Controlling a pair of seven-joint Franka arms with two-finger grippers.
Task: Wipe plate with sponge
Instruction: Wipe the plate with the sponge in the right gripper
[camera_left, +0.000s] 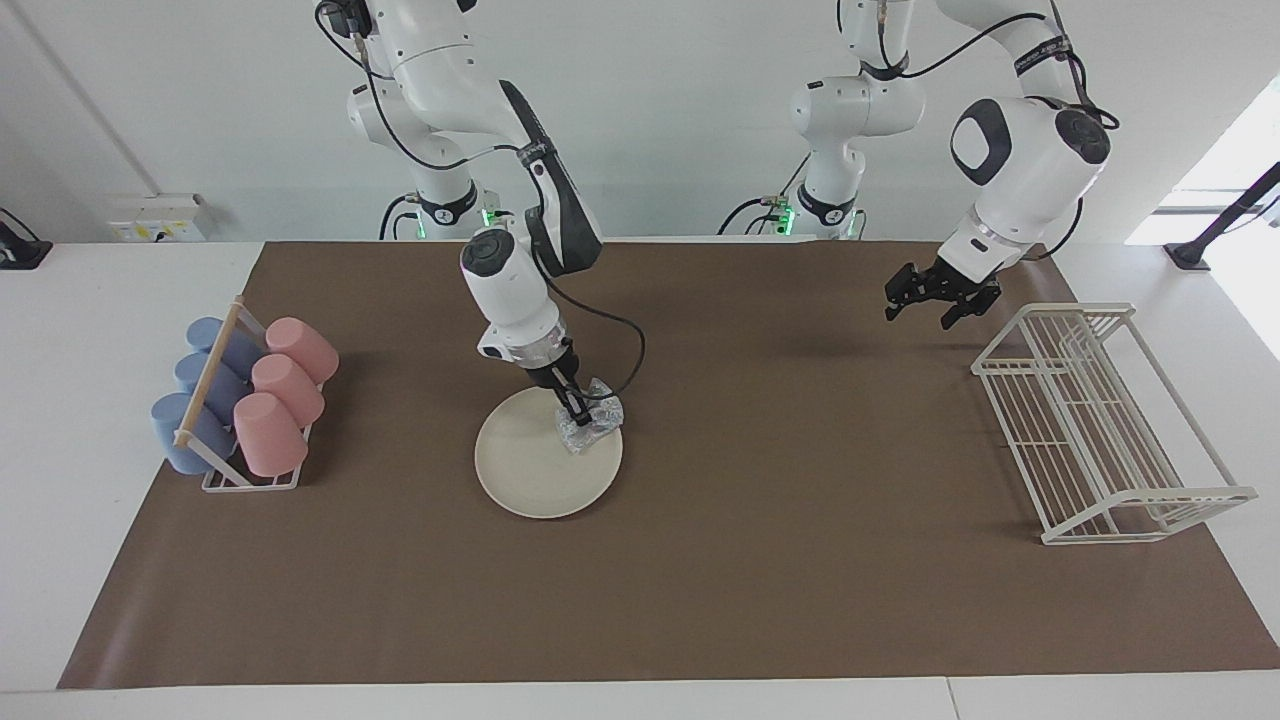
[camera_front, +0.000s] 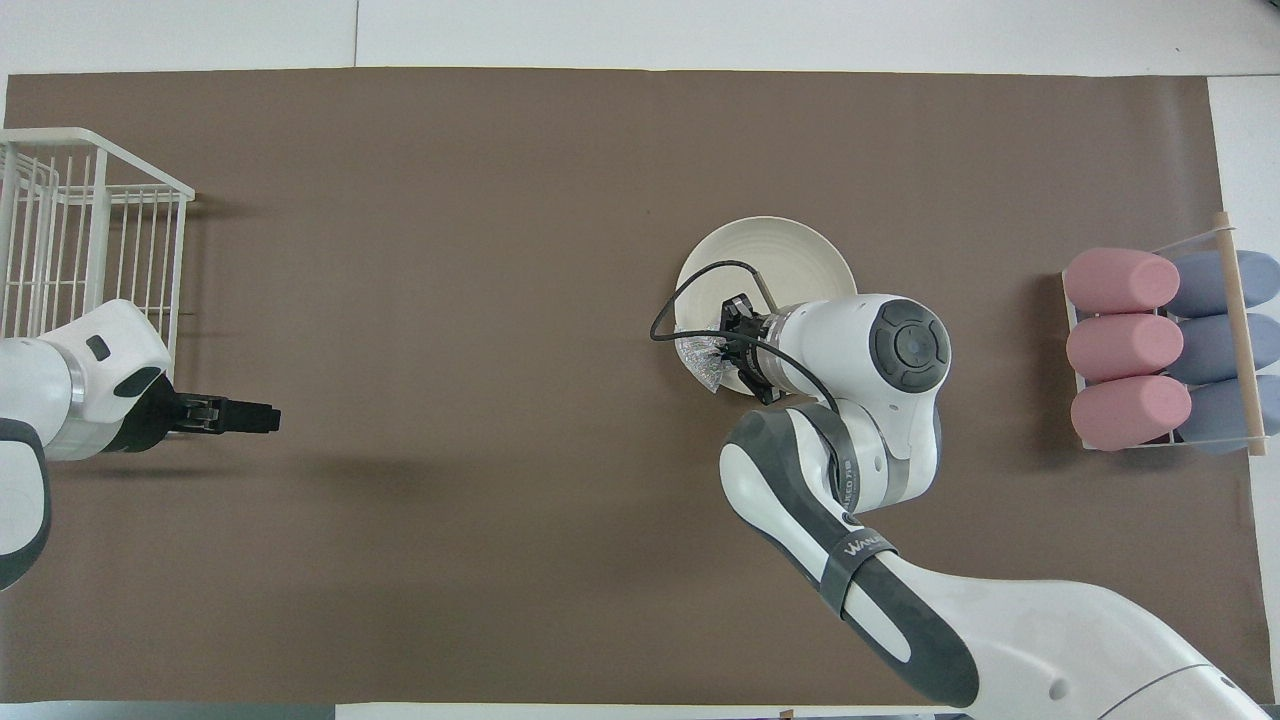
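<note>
The cream-white plate (camera_left: 530, 470) lies flat on the brown mat, toward the right arm's end of the table. The silvery sponge (camera_left: 598, 424) rests on the plate's rim, at the part nearer to the robots and toward the left arm's end. My right gripper (camera_left: 576, 410) points down and is shut on the sponge, pressing it onto the plate. In the overhead view the right gripper (camera_front: 728, 336) and its wrist cover part of the plate (camera_front: 770, 250), and the sponge (camera_front: 702, 358) sticks out at the edge. My left gripper (camera_left: 920, 312) hangs open and empty over the mat beside the wire rack.
A white wire rack (camera_left: 1100, 420) stands at the left arm's end of the mat. A small stand with pink and blue cups (camera_left: 245, 400) lying on their sides sits at the right arm's end. The right arm's black cable (camera_left: 625, 345) loops over the plate.
</note>
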